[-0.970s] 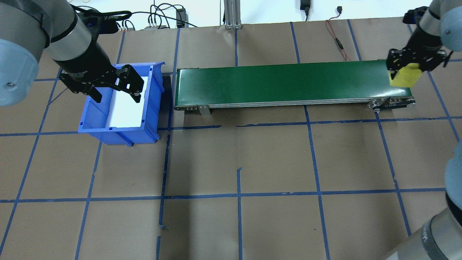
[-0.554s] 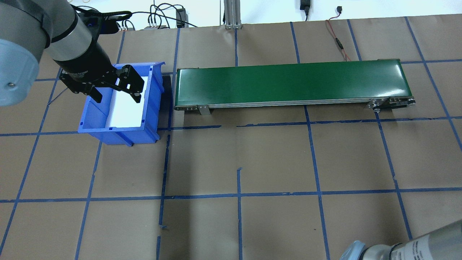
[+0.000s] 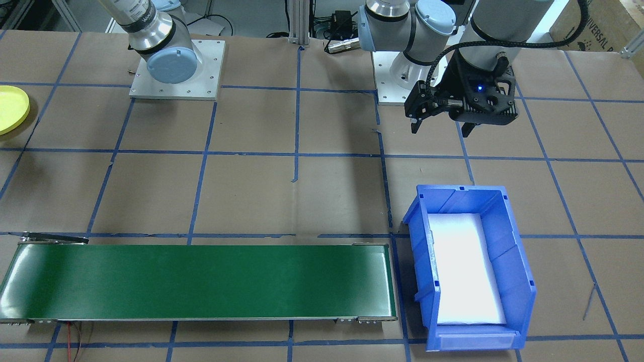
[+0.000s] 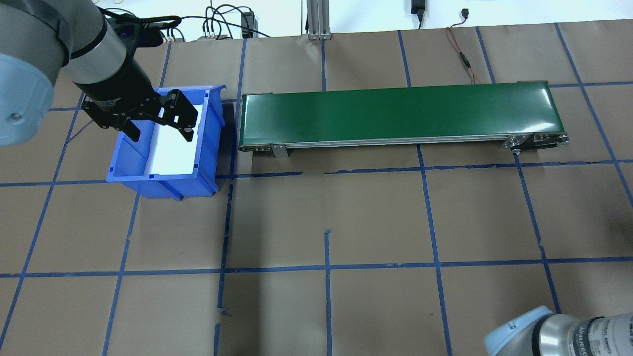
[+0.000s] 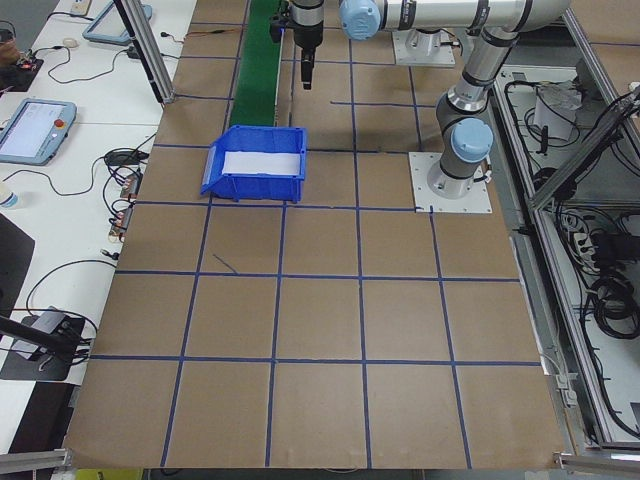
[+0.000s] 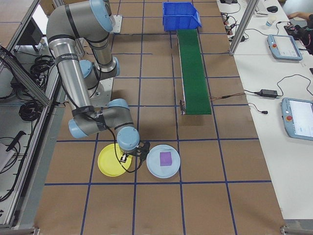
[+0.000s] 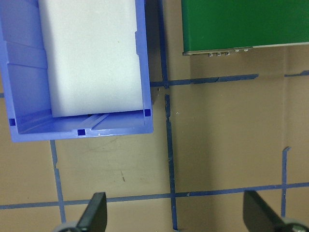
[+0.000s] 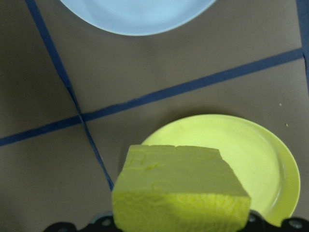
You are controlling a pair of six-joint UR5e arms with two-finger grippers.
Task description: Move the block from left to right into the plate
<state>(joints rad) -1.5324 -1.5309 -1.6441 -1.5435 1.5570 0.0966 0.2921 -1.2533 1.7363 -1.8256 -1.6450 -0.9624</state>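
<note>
My right gripper [image 6: 133,155] is shut on a yellow foam block [image 8: 178,188]. In the right wrist view the block hangs over the near part of the bright yellow plate [image 8: 256,150]. In the exterior right view that gripper stands at the edge of the yellow plate [image 6: 111,164] nearest the pale blue one. The same plate [image 3: 10,108] shows at the left edge of the front-facing view. My left gripper [image 4: 156,118] is open and holds nothing, high over the paper beside the blue bin [image 4: 129,153]. Its two fingertips [image 7: 94,215] frame bare paper in the left wrist view.
A pale blue plate [image 6: 155,169] carrying a purple block [image 6: 166,158] lies right beside the yellow one. A green conveyor belt [image 4: 395,111] runs from the bin towards the plates. White foam [image 3: 465,266] lines the bin. My right arm's elbow [image 4: 559,331] sits at the bottom right.
The right gripper carried the yellow block off the belt's right end and out of the overhead view; its elbow now shows at the bottom right. The left arm stayed put.
</note>
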